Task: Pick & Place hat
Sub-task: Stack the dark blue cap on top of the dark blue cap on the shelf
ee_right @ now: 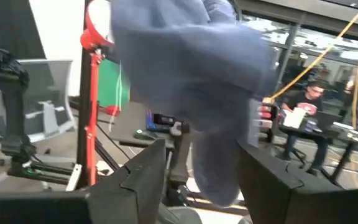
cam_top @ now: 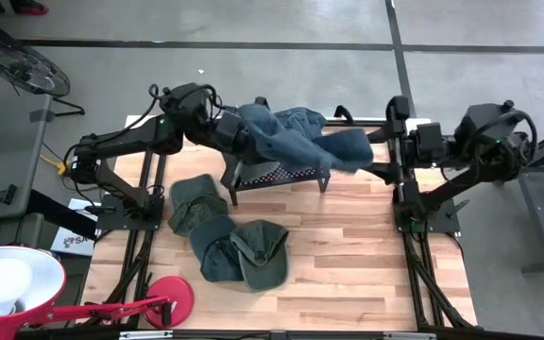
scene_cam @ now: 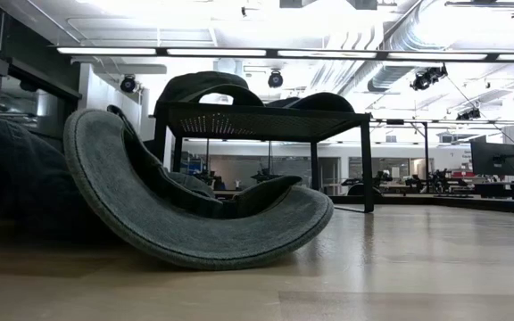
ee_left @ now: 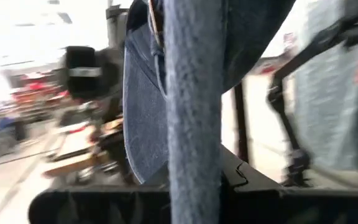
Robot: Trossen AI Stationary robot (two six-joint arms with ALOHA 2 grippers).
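With the left gripper [cam_top: 227, 132] clenched on the blue hat [cam_top: 296, 137] above the black rack [cam_top: 277, 173] and the right gripper [cam_top: 378, 161] released beside its brim, the hat hung in the air.

A soft, blue denim hat [ee_right: 191, 74] hangs blurred above and between the right gripper's [ee_right: 201, 180] two dark fingers [ee_right: 145, 177], which stand apart with the cloth drooping into the gap. Beside it a red metal pole [ee_right: 92, 106] stands with a green panel [ee_right: 114, 87] behind. Farther off, a seated person [ee_right: 306, 118] works at a desk, and a grey chair [ee_right: 42, 106] stands nearby.
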